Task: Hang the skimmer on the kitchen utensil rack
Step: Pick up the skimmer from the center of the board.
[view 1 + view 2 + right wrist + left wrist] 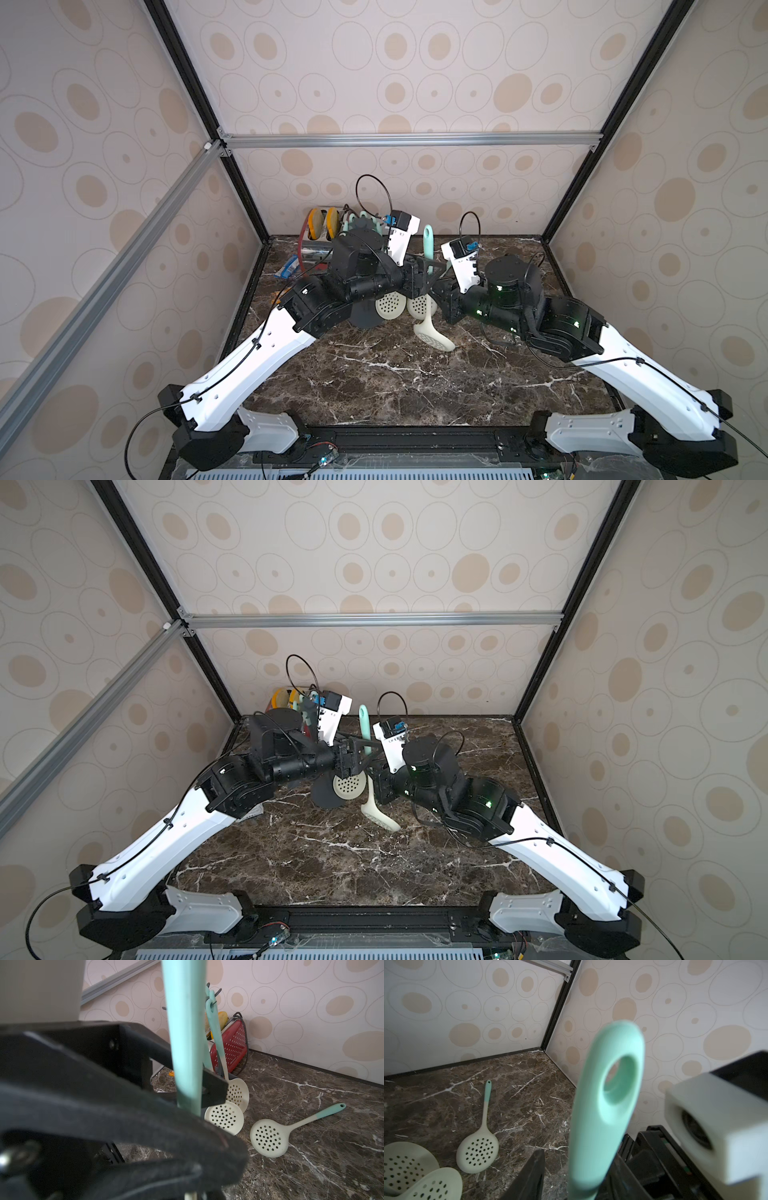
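A skimmer stands upright between both arms, its mint handle (428, 243) up and its cream perforated head (434, 336) hanging well above the table. My right gripper (434, 297) is shut on its lower stem (191, 1194). My left gripper (579, 1157) is open around the mint handle (604, 1105); one finger touches it and the other finger (529, 1176) stands apart. The kitchen utensil rack shows its round dark base (365, 318) and hooks (214, 993). Two skimmers hang there, heads (224, 1115) low. My left arm hides the crown in both top views.
Another skimmer (270, 1138) lies flat on the marble table (395, 386) beyond the rack. A red toaster (230, 1047) stands in the back left corner, with a blue packet (289, 266) beside it. Patterned walls close off three sides.
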Controlling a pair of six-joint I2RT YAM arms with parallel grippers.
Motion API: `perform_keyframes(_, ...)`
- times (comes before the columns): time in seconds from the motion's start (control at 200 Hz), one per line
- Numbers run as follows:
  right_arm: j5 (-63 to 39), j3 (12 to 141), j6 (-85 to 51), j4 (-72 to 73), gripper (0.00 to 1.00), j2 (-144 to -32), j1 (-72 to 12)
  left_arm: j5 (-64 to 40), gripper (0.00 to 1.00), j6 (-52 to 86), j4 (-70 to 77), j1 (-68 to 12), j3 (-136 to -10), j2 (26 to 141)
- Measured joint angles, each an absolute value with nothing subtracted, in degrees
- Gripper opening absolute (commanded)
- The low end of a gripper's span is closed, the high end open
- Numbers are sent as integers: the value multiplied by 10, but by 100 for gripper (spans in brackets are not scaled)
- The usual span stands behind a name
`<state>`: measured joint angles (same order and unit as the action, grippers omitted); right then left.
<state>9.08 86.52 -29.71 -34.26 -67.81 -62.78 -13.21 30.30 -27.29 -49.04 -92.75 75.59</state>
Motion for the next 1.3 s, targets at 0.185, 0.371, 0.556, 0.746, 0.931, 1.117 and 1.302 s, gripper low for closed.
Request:
perform_keyframes(0.185,91,857,-302,-337,2,-671,-628,-127,0,294,-278,-493,-930,755)
perform_keyframes(0.371,78,819,-278,-312,75,-634,-616,-143,0,286,-313,-477,-942,748)
perform_keyframes(0.556,-129,781,-271,-249,82,-579,-482,-263,0,287,-322,-383,-954,726)
perform_keyframes(0.746,-366,780,-344,-87,82,-618,-447,-394,0,308,-282,-374,-991,722)
perform_keyframes(0.931,-462,780,-407,18,80,-656,-450,-462,0,342,-226,-375,-1004,705)
perform_keyframes(1.117,-498,780,-434,76,55,-674,-491,-487,0,362,-193,-375,-1013,703)
perform_keyframes(1.302,-506,780,-443,112,6,-690,-515,-488,0,366,-187,-373,-1013,703)
